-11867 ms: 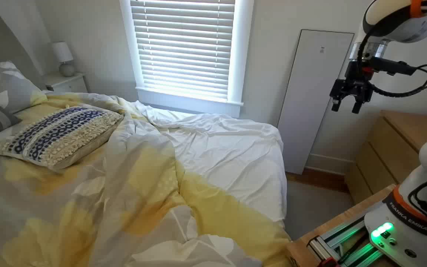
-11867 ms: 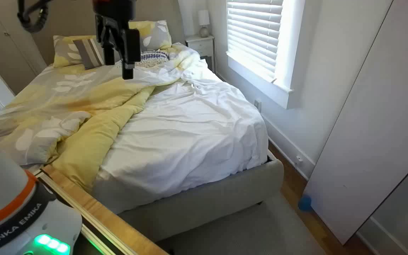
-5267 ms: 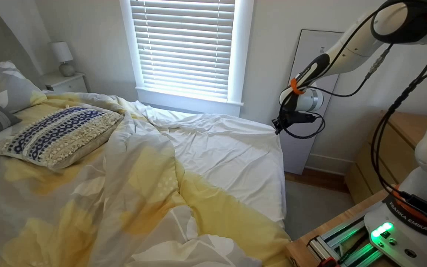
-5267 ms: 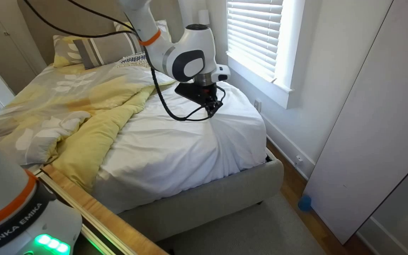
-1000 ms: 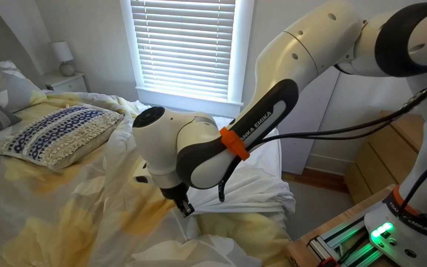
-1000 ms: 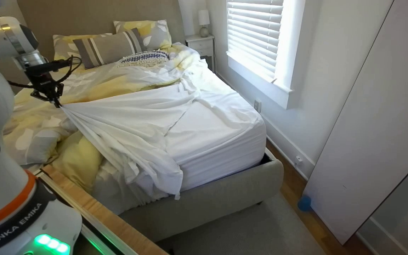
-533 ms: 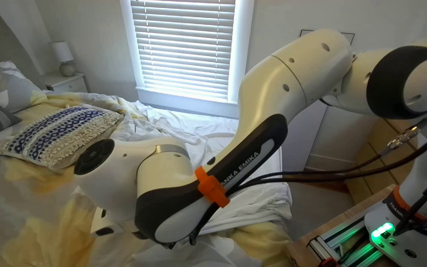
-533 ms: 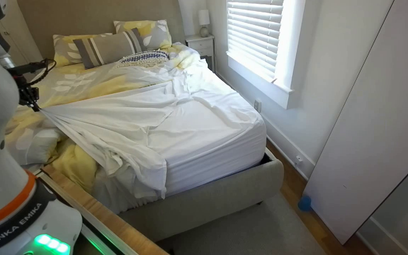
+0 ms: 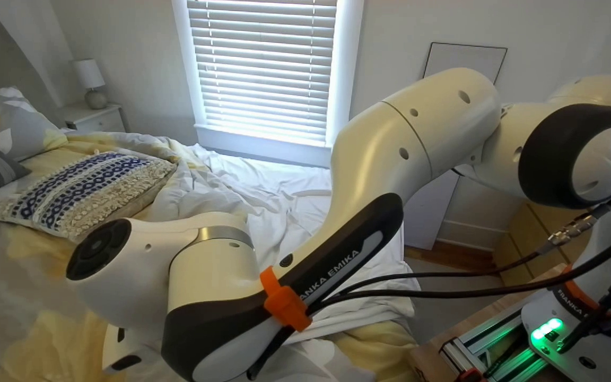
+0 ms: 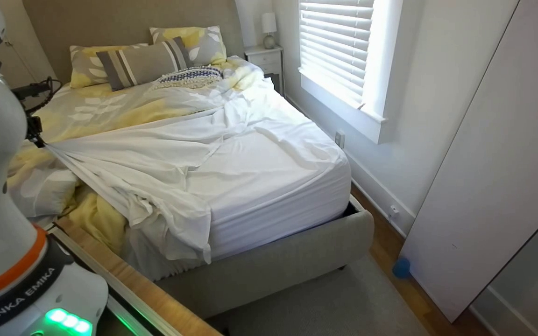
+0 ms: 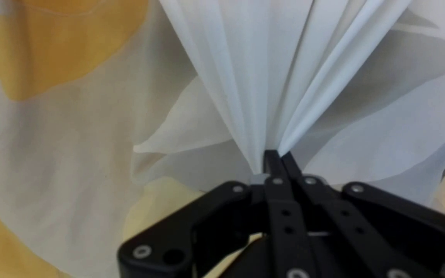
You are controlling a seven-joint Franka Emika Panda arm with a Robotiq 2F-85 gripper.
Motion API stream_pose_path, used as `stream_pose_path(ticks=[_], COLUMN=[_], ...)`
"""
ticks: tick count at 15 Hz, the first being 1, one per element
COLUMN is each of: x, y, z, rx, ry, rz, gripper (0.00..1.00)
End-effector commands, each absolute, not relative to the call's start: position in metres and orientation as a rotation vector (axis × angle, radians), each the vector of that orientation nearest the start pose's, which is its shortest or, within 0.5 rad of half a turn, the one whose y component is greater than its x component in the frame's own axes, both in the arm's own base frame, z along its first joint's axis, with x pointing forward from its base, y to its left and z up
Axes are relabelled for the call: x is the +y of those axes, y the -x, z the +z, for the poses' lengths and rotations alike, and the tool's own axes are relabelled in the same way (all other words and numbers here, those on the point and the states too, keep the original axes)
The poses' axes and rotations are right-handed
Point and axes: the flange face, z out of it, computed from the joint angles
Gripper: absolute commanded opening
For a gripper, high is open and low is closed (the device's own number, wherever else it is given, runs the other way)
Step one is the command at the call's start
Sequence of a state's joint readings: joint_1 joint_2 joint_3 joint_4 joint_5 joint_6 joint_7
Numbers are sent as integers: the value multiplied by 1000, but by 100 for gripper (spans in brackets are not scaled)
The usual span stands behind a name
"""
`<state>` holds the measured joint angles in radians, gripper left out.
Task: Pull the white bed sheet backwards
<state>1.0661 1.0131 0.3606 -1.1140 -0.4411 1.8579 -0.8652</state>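
Daylight is filtering through a slatted blind (image 9: 263,74) into a pale-walled bedroom, where a small lamp (image 10: 269,24) is standing on a nightstand (image 10: 264,59) and a tall white panel (image 10: 493,158) is leaning against the wall (image 10: 446,56). On the bed (image 10: 250,268), a yellow-and-gray floral duvet (image 10: 96,112) is covering the end by the headboard (image 10: 129,18), with the navy-patterned pillow (image 9: 85,196) resting on top, well apart from the grip.

Over part of the duvet and the foot of the white-covered mattress (image 10: 269,196), the white bed sheet (image 10: 157,158) is lying in a broad wedge, its loose edge hanging down toward the bed frame (image 10: 334,247). In the wrist view the gripper (image 11: 280,156) is pinching a small gather of it, the fingers (image 11: 272,166) pressed almost together, and straight pleats are fanning out from their tips. Those taut folds are hinting at tension: the single-point hold is probably serving to drag the whole layer backwards over the duvet. Beside the wedge, the mattress is showing at the corner nearest the blind, so the pull is apparently well along.
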Motion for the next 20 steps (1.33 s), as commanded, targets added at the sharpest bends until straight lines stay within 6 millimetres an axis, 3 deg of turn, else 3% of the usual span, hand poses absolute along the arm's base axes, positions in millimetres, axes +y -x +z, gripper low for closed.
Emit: stream_pose_path(ticks=[1, 5, 7, 13, 18, 19, 20], x=[714, 718, 734, 758, 773, 772, 772], y=[-219, -221, -216, -187, -168, -167, -170], z=[197, 196, 196, 206, 202, 199, 198], rx=[2749, 2759, 2799, 2860, 2881, 2885, 2886], ry=[-1171, -1147, -997, -508, -164, -133, -150], rz=[-268, -276, -288, -291, -252, -262, -257], gripper=[1, 0, 0, 0, 0, 26, 27])
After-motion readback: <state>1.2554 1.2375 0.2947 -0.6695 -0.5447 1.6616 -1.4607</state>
